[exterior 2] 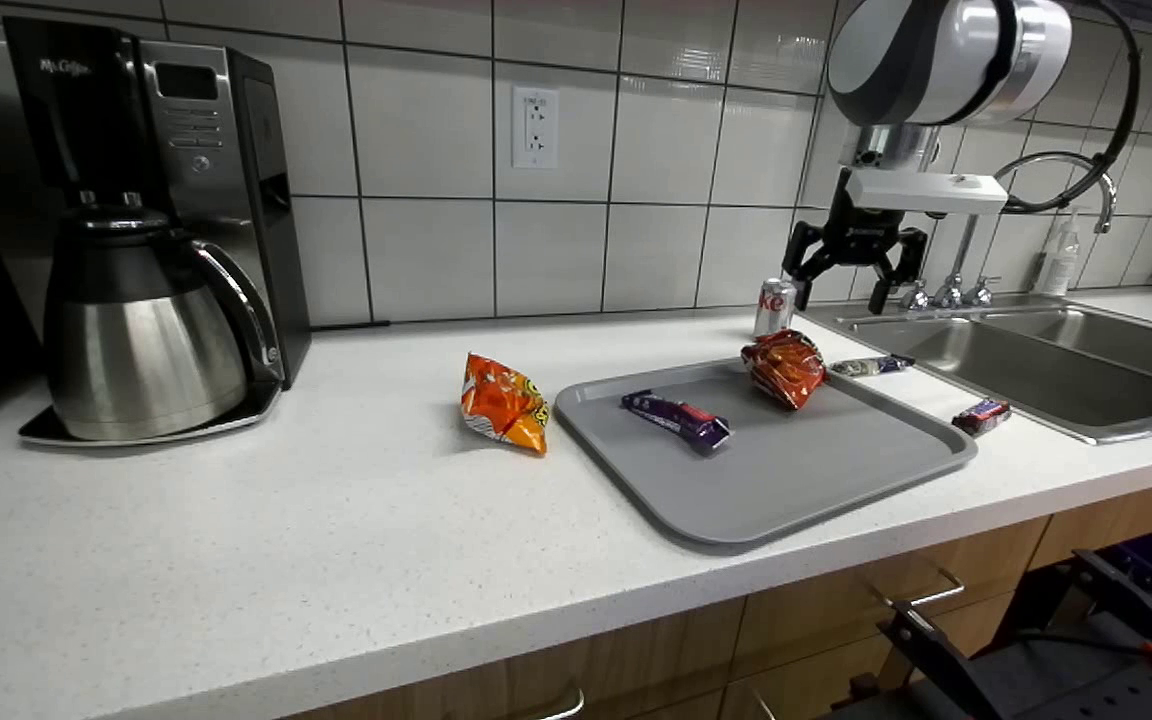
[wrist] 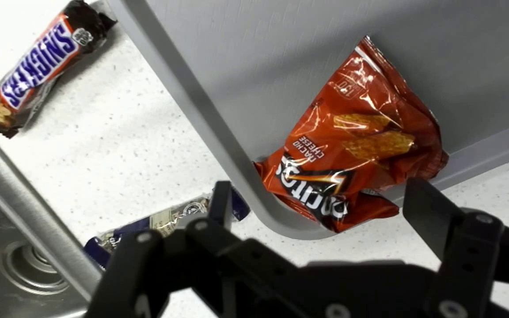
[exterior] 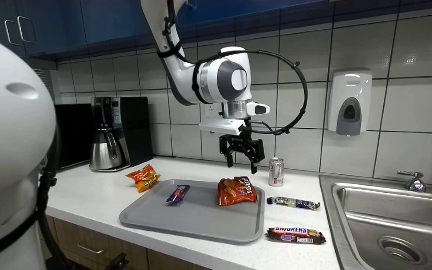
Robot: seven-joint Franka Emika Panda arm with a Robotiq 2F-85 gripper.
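Hovering near one Doritos bag (wrist: 351, 150), two fingers (wrist: 433, 216) wide apart, three bars (exterior: 296, 236)

Red Doritos bag (wrist: 347, 145); on tray (exterior: 197, 221)

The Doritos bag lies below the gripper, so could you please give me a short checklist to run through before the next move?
1. Gripper open: ok, its fingers stand wide apart.
2. Gripper empty: ok, nothing is held between the fingers.
3. Fingers lowered around the Doritos bag: not ok, they hang above it.
4. Silver can clear of the gripper: ok, it stands upright with a visible gap to the fingers.
5. Bag clear of the edge of the grey tray: cannot tell, it covers part of that edge in the wrist view, but contact is unclear.
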